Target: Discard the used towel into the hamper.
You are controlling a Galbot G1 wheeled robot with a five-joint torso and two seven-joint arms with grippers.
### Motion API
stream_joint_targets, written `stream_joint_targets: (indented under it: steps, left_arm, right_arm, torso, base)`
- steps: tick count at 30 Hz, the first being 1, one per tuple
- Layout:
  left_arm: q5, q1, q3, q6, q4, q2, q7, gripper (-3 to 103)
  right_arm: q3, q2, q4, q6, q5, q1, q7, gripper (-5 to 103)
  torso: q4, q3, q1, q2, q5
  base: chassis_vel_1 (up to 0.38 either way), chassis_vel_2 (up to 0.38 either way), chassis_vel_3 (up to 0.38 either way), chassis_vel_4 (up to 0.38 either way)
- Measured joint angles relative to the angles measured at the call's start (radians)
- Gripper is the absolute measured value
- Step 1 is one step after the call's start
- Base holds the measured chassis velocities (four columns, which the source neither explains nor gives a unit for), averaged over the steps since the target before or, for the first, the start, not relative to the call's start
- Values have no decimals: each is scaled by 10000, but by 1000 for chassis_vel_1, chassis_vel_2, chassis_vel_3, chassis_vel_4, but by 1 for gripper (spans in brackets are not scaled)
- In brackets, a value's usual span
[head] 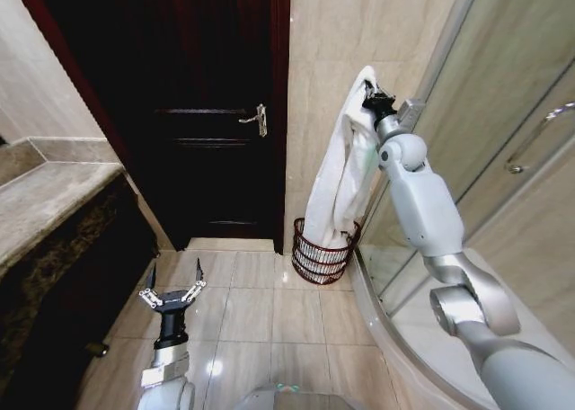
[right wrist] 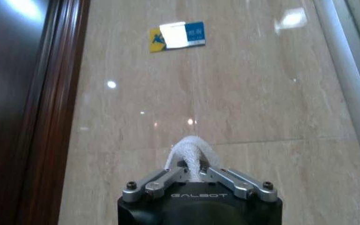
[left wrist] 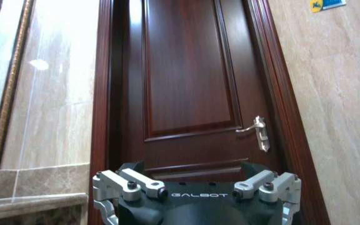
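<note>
A white towel hangs long and limp in front of the beige tiled wall. My right gripper is shut on its top fold, and in the right wrist view a loop of the towel pokes out between the closed fingers. The towel's lower end dips into the hamper, a dark reddish-brown wire basket on the floor against the wall. My left gripper hovers low over the floor tiles at the lower left, open and holding nothing, well apart from the hamper.
A dark wooden door with a metal handle stands left of the hamper. A glass shower enclosure with a curved base closes the right side. A stone counter runs along the left.
</note>
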Motion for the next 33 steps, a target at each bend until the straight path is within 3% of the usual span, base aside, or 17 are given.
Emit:
stream_joint_targets:
  steps: [10,33]
  left_arm:
    - [-124,138,-29,-331,237,-1,6,100]
    - [237,190,119,-353,246,-1,25,100]
  right_arm:
    - [541,-261,2012,-759,245,-1621,526,2]
    - [1423,-848,2672,-617,374,-3038,3,2]
  torso:
    - [1,-2,-7,0,0]
    - [1,-2,-3,1,1]
  base:
    - [-27,26,16,-20]
    - [-37,39,45,-52]
